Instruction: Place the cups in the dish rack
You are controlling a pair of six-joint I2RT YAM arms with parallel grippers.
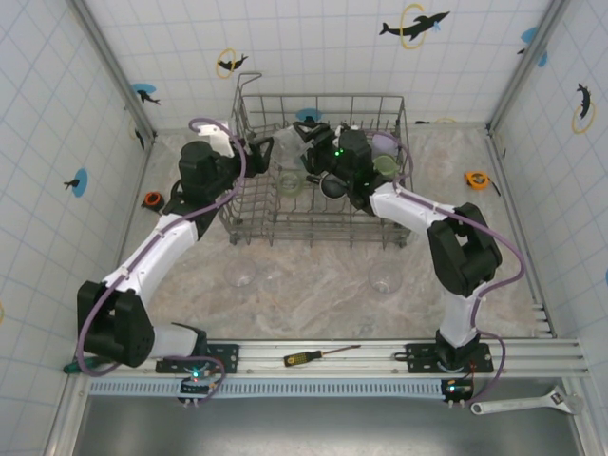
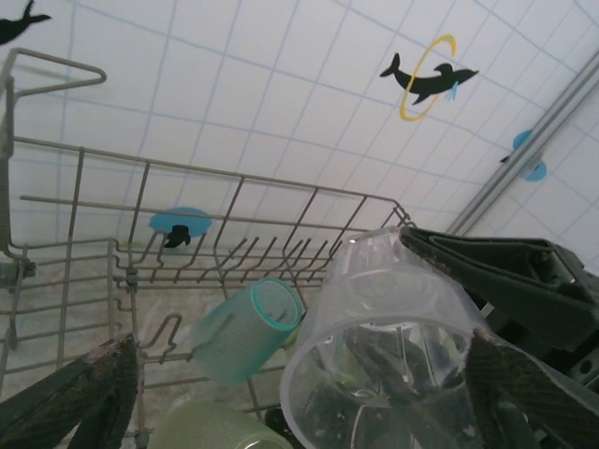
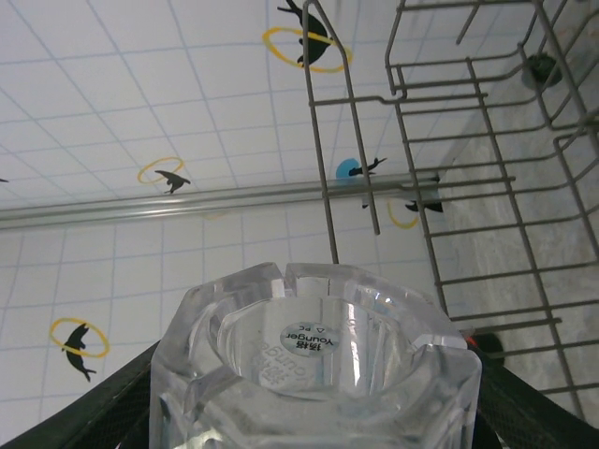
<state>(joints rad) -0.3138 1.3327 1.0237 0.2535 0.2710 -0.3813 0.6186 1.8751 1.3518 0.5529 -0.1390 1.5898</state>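
Grey wire dish rack [image 1: 323,233] with upright tines sits upper centre of the top view, with both grippers at it. Right gripper [image 3: 318,426] is clamped on a clear faceted glass [image 3: 318,346], a finger against each side. The glass base faces the wrist camera, and its long axis runs along the fingers, away from the lens. Rack wires are at the right of that frame with tiled wall behind, so the glass looks tipped upward, not mouth-down over the tines. Judged need: rotate it and lower it into a free slot.

Left gripper [image 2: 299,383] is spread wide at the rack's left end. A clear plastic tumbler [image 2: 393,327] lies between its fingers, mouth toward the camera, closer to the frame-right one and not pinched. Can't tell if it touches that finger.

A translucent teal cup [image 2: 248,327] lies on its side behind the tumbler, and a pale green cup [image 2: 201,432] is at the bottom edge. In the top view a lavender cup [image 1: 385,144] and a black mug [image 1: 332,186] are inside the rack.

On the marbled table [image 1: 313,313] below the rack:
- One clear glass [image 1: 242,274] at lower left, nearer the left arm.
- Another clear glass [image 1: 383,277] at lower right, nearer the right arm.
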